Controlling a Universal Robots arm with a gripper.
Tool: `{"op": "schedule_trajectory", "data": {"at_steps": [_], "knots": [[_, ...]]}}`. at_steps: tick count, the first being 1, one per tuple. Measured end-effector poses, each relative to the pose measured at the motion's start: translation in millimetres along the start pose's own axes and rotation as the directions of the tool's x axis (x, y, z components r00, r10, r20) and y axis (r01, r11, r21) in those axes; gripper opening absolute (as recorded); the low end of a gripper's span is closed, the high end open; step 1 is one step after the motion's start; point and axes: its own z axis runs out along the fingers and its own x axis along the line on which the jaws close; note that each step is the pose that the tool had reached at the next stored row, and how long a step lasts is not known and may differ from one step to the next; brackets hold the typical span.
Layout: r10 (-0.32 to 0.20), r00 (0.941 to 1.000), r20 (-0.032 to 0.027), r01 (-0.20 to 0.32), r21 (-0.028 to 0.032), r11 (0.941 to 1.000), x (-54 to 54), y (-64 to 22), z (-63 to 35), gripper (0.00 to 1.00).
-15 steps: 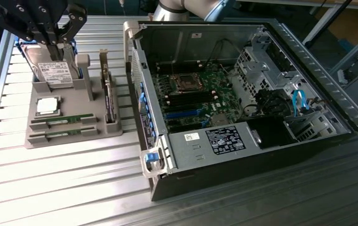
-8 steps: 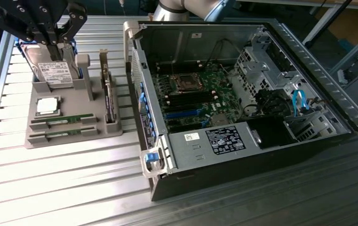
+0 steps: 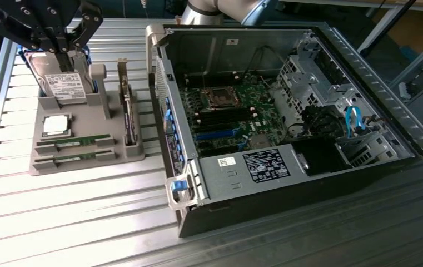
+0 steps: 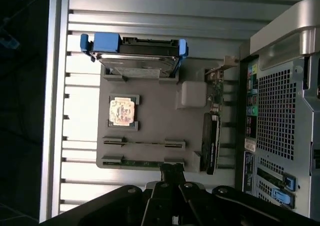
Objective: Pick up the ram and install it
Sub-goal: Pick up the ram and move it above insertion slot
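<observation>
- Nearest, in the grey holder's [image 3: 89, 125] two front slots: nearer ram stick [image 3: 70, 159] and second ram stick [image 3: 74, 140], side by side, both on edge, neither lifted.
- Just behind them: square processor [image 3: 56, 125], lying flat.
- Farther back: hard drive [image 3: 64, 84] upright in its cradle, gripper [image 3: 63, 47] hanging above it, fingers pressed together on nothing, well apart from either ram stick.
- Farthest, toward the exterior view's right: open computer case [image 3: 219, 50], motherboard [image 3: 230, 114] exposed, dark memory slots [image 3: 213, 118] apparently bare.
- Judged from this: pick-up not yet begun, installation wholly left.
</observation>
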Motion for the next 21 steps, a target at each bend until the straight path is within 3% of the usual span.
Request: {"op": "schedule_trajectory", "data": {"at_steps": [5,11,17,21], "knots": [[-0.051,0.9987,-0.0022,0.051,-0.0013,0.9987,0.0,0.0,0.0,0.1],[-0.125,0.9922,-0.0053,0.125,-0.0033,0.9922,0.0,0.0,0.0,0.1],[-0.182,0.9833,-0.0075,0.182,-0.0051,0.9834,0.1,0.0,0.0,0.1],[-0.226,0.974,-0.0094,0.226,-0.0066,0.9741,0.2,0.0,-0.1,0.1]]}}
